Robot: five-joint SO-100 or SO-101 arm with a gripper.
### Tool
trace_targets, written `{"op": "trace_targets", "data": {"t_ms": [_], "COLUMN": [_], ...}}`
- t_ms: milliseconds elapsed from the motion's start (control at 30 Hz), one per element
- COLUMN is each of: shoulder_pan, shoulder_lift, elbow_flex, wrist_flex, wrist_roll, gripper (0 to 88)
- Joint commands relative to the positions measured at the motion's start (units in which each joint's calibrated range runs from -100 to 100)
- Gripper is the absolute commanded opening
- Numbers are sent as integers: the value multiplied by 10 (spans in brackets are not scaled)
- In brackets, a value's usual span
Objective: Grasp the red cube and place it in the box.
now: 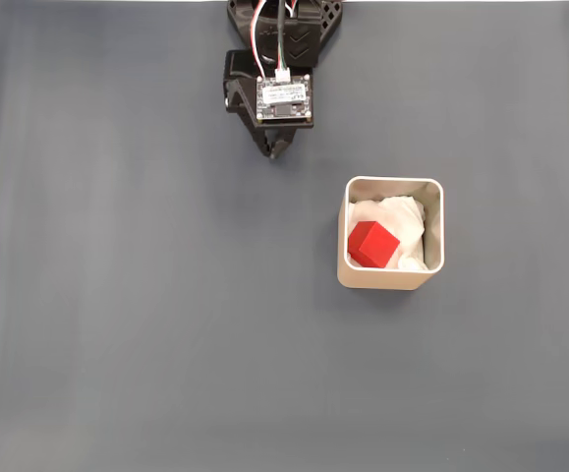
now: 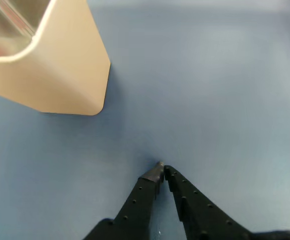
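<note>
The red cube (image 1: 371, 245) is sitting on crumpled white paper (image 1: 406, 221) inside the box (image 1: 390, 278), well apart from the gripper (image 2: 162, 167), which is hovering empty, tips pinched together, over the plain grey table (image 1: 117, 295).

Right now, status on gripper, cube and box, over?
Gripper shut, empty, above bare mat, away from the box. Red cube inside box, resting on white paper. Nothing in the way.

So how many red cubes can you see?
1. The red cube sits inside the box on crumpled white paper, seen in the fixed view. Another could hide under the paper, but none shows.
</note>
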Motion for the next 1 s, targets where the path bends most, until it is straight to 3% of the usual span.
{"op": "trace_targets", "data": {"t_ms": [0,167,200,967], "shoulder_pan": [-9,-13,-14,-15], "shoulder_lift": [-17,-17,-17,-17], "elbow_flex": [4,4,4,4], "wrist_flex": [40,91,87,90], "wrist_roll": [9,24,9,11], "gripper": [3,8,8,8]}}
